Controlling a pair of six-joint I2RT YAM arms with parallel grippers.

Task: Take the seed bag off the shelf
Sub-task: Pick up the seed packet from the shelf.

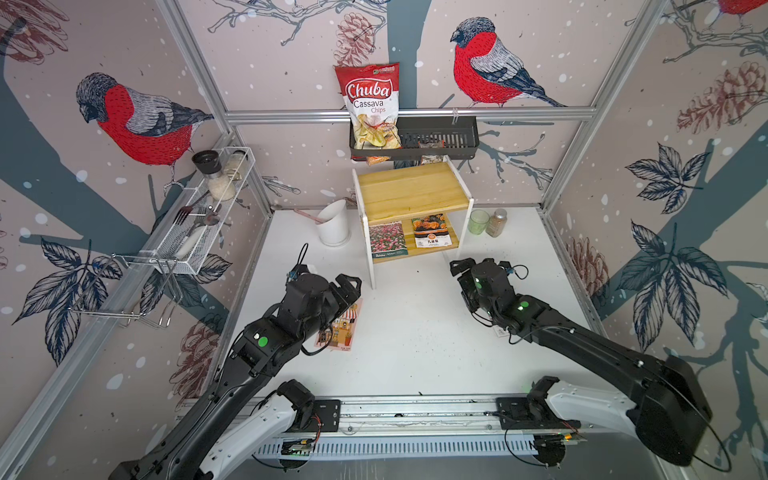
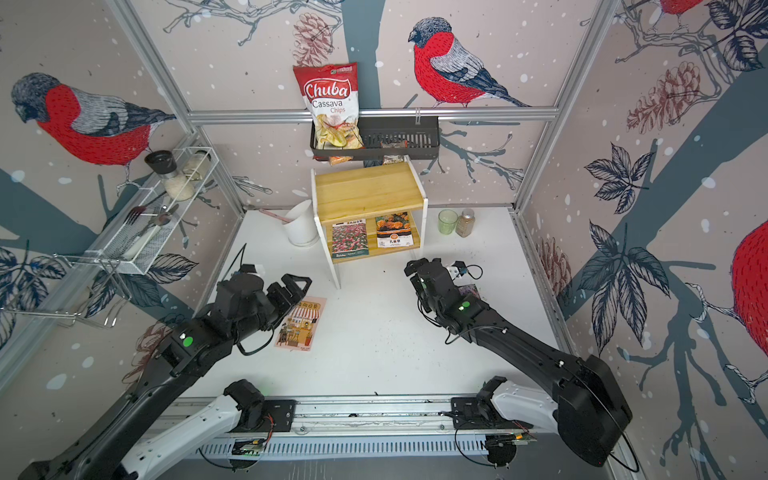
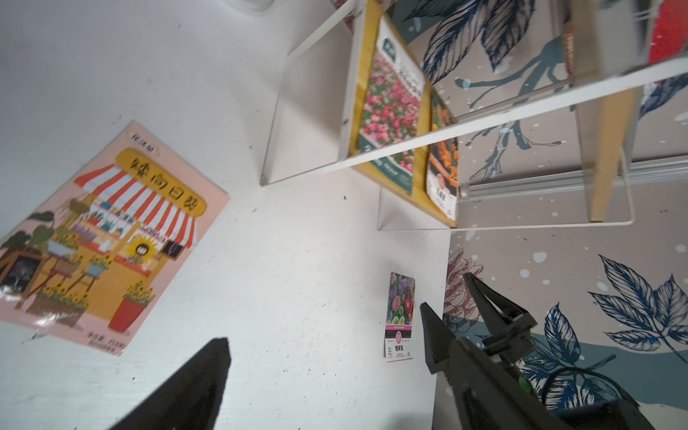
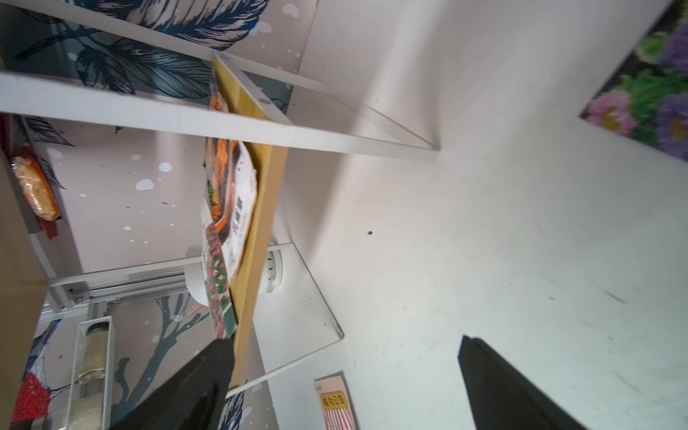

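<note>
On the lower wooden board of the shelf [image 1: 411,191] lie two flat glossy seed bags [image 1: 387,239]; before it, left gripper [image 1: 351,286] and right gripper [image 1: 460,267] gape empty.

White table [image 1: 415,361] carries shelf [image 1: 411,191]; lower board: pink-flower seed bag [image 1: 387,237] & orange seed bag [image 1: 432,230]; pink packet [image 2: 300,322] flat on table.

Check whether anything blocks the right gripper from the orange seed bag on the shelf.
Nothing visible lies between the right gripper and the orange seed bag on the shelf; its white frame leg stands just beside that path.
</note>
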